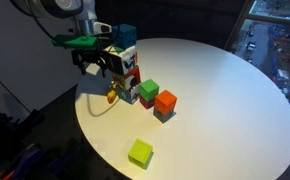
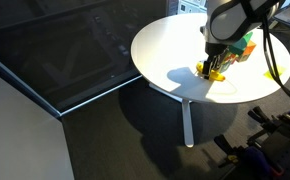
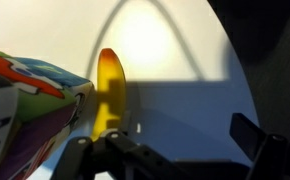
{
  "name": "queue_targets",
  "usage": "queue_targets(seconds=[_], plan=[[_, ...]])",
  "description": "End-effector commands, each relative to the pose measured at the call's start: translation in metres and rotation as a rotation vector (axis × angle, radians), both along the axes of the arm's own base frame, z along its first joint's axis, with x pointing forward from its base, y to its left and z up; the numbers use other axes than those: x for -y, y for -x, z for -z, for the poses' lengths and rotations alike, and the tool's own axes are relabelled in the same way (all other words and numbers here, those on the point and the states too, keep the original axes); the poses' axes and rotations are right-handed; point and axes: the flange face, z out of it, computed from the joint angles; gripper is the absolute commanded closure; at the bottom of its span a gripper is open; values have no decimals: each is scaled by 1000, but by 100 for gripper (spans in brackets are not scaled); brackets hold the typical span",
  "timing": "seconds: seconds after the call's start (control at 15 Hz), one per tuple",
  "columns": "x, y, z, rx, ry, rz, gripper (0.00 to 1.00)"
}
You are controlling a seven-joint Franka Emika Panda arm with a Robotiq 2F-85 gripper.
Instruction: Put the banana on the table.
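RELEASE STEP: WITHDRAWAL PENDING

Noted gripper [image 3: 182, 140] spread wide, clasping nothing. Found banana [image 3: 109, 85] lying flat on table [image 3: 175, 40], close by one finger and just beside a multicoloured block [image 3: 30, 100]. Advise lifting straight up, avoiding any sideways brush against fruit or block. Observed small, curved, yellow with an orange tinge; judged light and liable to roll if nudged.

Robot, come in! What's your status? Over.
Gripper open. Banana on table, free of the jaws. Block stack close beside it.
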Motion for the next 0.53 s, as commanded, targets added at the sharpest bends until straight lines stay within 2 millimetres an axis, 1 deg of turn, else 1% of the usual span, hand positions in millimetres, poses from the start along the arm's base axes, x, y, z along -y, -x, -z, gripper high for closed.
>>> queue_targets(seconds=[0.0,0.47], plan=[[0,8,-32,19,-4,32,0],[3,25,-78,47,-5,91,0]])
